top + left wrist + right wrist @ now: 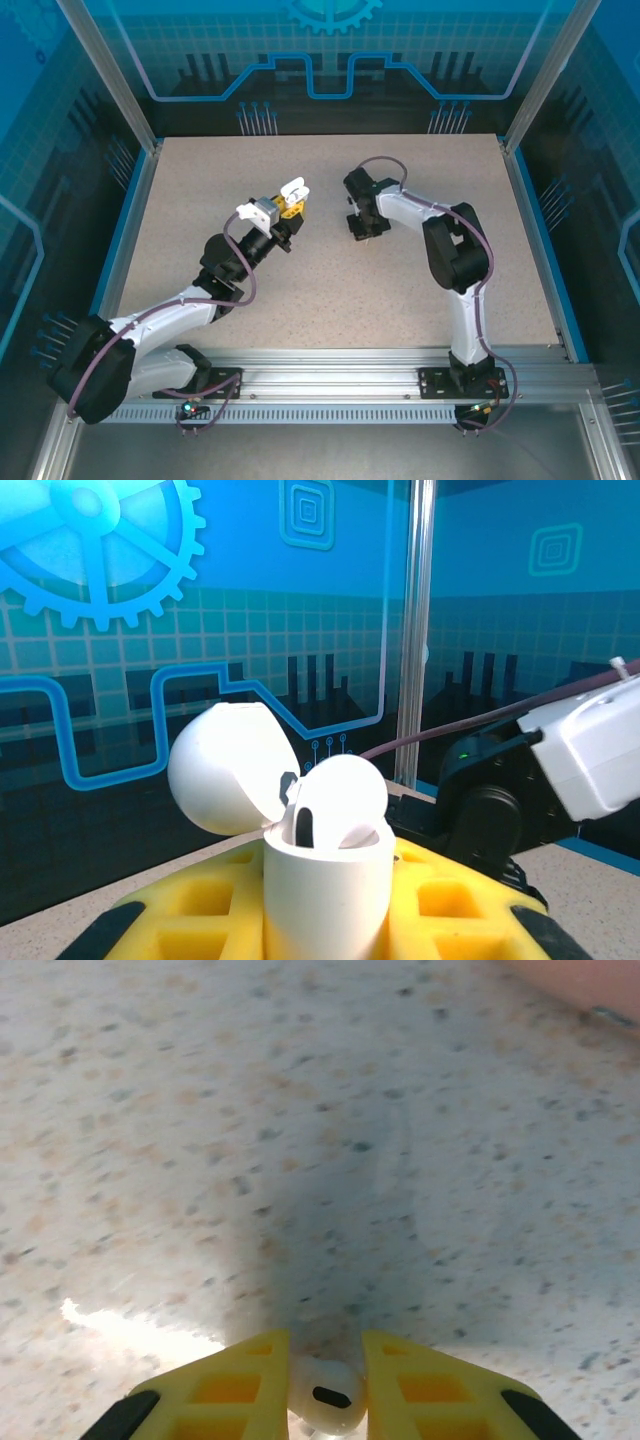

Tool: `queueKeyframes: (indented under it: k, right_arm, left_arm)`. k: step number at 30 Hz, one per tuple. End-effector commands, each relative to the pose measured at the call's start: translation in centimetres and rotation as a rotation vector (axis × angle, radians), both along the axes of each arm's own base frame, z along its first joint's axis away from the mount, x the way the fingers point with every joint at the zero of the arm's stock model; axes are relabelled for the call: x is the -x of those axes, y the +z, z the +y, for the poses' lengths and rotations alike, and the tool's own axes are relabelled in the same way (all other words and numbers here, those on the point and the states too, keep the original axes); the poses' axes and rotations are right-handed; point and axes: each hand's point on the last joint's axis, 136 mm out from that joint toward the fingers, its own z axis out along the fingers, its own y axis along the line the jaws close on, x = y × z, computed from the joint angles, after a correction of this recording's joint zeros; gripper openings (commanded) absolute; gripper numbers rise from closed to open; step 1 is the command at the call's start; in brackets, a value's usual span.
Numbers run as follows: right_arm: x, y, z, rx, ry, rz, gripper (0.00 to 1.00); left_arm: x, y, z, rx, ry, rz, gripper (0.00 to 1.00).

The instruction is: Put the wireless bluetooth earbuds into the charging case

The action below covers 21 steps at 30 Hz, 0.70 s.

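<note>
Clamped between yellow pads of left gripper: white charging case, upright, lifted off the table, left of centre in the top view. Lid flipped open, hanging off to the left on its hinge. Already seated in the case: one earbud in case, white, rounded head sticking up above the rim, dark slot just beside it.

Pinched between yellow fingertips of right gripper: second white earbud, down at the speckled table surface, dark oval spot facing the wrist camera. Both fingertips touching it, gripper pointing straight down, right of centre in the top view and well apart from the case.

Blurred salmon-pink shape at the upper right edge of the right wrist view, too soft to identify.

Behind the case: blue back panel with gear graphic and circuit-line pattern, graphics only. Right arm at the right edge of the left wrist view.
</note>
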Motion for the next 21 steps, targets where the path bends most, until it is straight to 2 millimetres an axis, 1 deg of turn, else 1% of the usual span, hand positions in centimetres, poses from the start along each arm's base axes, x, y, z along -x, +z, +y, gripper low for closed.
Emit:
queueKeyframes:
  k: [1, 2, 8, 12, 15, 17, 19, 20, 21]
  right_arm:
    - [-0.8, 4.5, 0.9, -0.071, 0.014, -0.137, 0.21]
    - [-0.9, 5.2, 0.9, -0.087, 0.009, -0.159, 0.22]
    - [-1.0, 11.8, 1.4, -0.212, -0.015, -0.318, 0.23]
    - [-0.6, 18.0, 1.7, -0.323, -0.02, -0.46, 0.23]
    - [0.1, 23.5, 2.0, -0.425, 0.005, -0.578, 0.24]
    - [0.9, 27.7, 2.3, -0.503, 0.038, -0.672, 0.24]
    - [1.9, 31.4, 2.5, -0.561, 0.074, -0.766, 0.25]
    - [2.4, 33.2, 2.6, -0.584, 0.095, -0.811, 0.25]
    - [2.9, 34.5, 2.8, -0.601, 0.115, -0.846, 0.25]
  left_arm:
    - [0.0, 2.1, 0.4, 0.037, 0.005, -0.04, 0.0]
    - [0.0, 2.2, 0.4, 0.035, 0.006, -0.041, 0.0]
    - [-0.1, 2.4, 0.4, 0.03, 0.01, -0.045, 0.0]
    - [-0.1, 2.4, 0.3, 0.025, 0.008, -0.047, 0.0]
    - [0.1, 2.5, 0.1, 0.018, -0.002, -0.054, 0.0]
    - [0.2, 2.6, -0.2, 0.007, -0.017, -0.066, 0.0]
    - [0.5, 2.9, -0.6, -0.005, -0.042, -0.08, 0.0]
    - [0.6, 2.9, -0.9, -0.013, -0.058, -0.083, 0.0]
    - [0.7, 3.0, -1.2, -0.017, -0.073, -0.084, 0.0]
